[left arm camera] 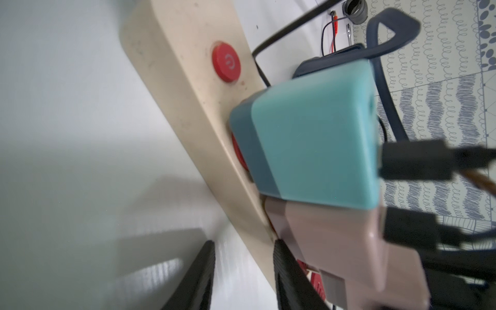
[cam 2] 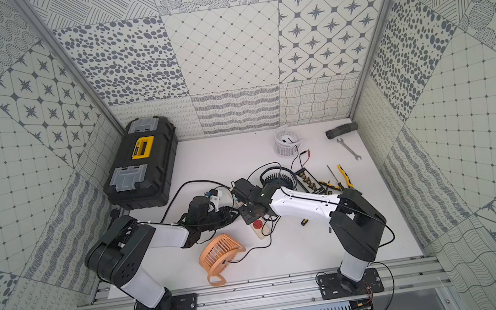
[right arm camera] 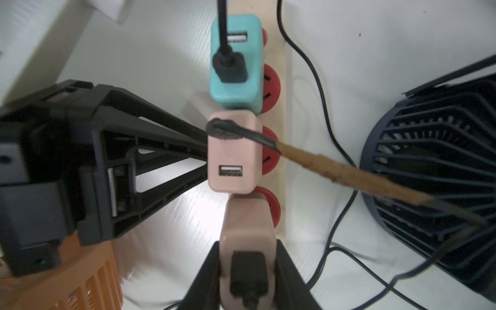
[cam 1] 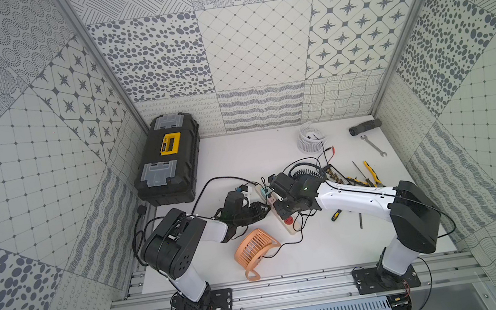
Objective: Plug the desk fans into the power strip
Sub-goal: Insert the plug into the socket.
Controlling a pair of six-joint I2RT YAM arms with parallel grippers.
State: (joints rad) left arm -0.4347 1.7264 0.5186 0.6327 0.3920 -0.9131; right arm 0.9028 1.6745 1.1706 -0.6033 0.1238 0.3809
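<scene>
Right fingers (right arm camera: 206, 276) on adapter (right arm camera: 247, 230), strip (left arm camera: 171, 53) front-to-back

Only one legible sign, in the left wrist view: a pale power symbol, a ring broken by a short stroke, on the round red push-button (left arm camera: 226, 61) of the long cream-beige plastic power strip (left arm camera: 174, 53). Yellow label (cam 1: 170, 143) on the black plastic toolbox (cam 1: 170, 176) lid: print too small to read

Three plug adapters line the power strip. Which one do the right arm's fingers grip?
The end pink adapter, farthest from the teal adapter: the right arm's fingers clamp its sides. The middle pink adapter sits outside them.
</scene>
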